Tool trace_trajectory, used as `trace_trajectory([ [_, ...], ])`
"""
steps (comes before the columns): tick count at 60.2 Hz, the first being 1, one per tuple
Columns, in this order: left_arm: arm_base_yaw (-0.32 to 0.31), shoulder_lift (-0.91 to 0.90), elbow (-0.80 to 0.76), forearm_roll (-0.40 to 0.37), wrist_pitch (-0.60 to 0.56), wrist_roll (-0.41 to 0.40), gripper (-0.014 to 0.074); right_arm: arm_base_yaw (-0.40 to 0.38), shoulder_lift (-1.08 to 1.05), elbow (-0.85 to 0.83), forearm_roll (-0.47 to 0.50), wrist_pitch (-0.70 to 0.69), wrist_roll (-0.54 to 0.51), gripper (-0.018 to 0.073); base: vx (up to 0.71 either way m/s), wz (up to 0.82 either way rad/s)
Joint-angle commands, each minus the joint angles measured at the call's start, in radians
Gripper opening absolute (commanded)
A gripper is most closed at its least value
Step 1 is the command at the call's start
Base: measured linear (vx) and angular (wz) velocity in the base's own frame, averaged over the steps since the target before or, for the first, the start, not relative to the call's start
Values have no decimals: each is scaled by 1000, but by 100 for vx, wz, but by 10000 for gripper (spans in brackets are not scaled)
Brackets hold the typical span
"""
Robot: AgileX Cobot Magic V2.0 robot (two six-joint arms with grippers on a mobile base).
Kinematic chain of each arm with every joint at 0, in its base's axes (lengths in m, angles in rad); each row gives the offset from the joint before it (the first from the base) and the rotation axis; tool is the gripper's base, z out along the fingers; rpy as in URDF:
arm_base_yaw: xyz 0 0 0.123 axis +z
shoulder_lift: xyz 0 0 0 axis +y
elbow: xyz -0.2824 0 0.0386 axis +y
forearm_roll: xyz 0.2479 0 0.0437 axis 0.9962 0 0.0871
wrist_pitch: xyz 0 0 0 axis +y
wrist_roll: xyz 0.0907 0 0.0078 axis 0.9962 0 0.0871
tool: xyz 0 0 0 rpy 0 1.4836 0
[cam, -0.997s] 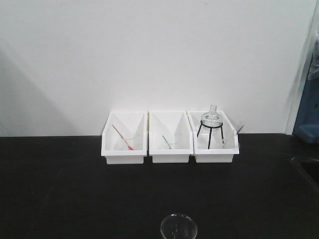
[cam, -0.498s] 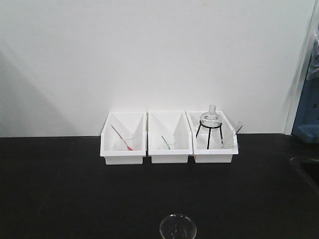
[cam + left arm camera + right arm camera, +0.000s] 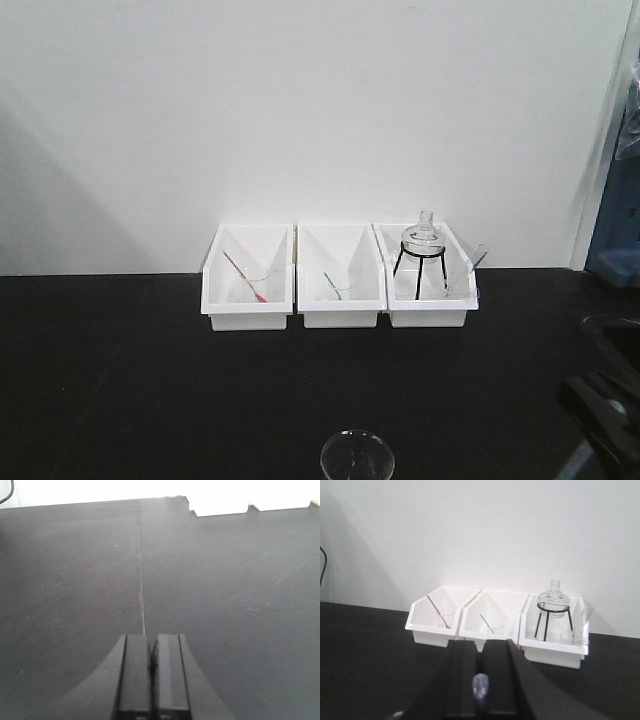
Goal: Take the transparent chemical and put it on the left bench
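Right end effector (image 3: 480,672) is pressed together, pinching nothing, pointing forward over the long black desk (image 3: 120,380) (left end effector (image 3: 151,672) pressed together too, low over it). Three white bins (image 3: 338,280) line the wall; the transparent chemical (image 3: 462,285) sits in the rightmost, beside the flask (image 3: 423,238).

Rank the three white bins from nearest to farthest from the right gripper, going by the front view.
1. Right bin, holding the flask: on the same side as the right gripper, so nearest.
2. Middle bin, with the green dropper: centre of the row.
3. Left bin, with the red dropper: far end of the row, farthest.
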Motion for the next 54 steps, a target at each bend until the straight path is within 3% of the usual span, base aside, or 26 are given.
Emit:
trace_trajectory([
  [1,-2,-19,16,-1,-78,-8,-3,-4,126,-100,-53,-192,41,-3,0,0],
  [22,-2,-19,16,-1,-78,-8,-3,-4,602,-429,-485,-361,397,-3,0,0],
  [45,-2,-19,16,-1,-78,-8,-3,-4,862,-473,-483,-485,434,1,0,0],
  [54,-2,-19,16,-1,-78,-8,-3,-4,901,-471,-483,-539,431,41,0,0],
])
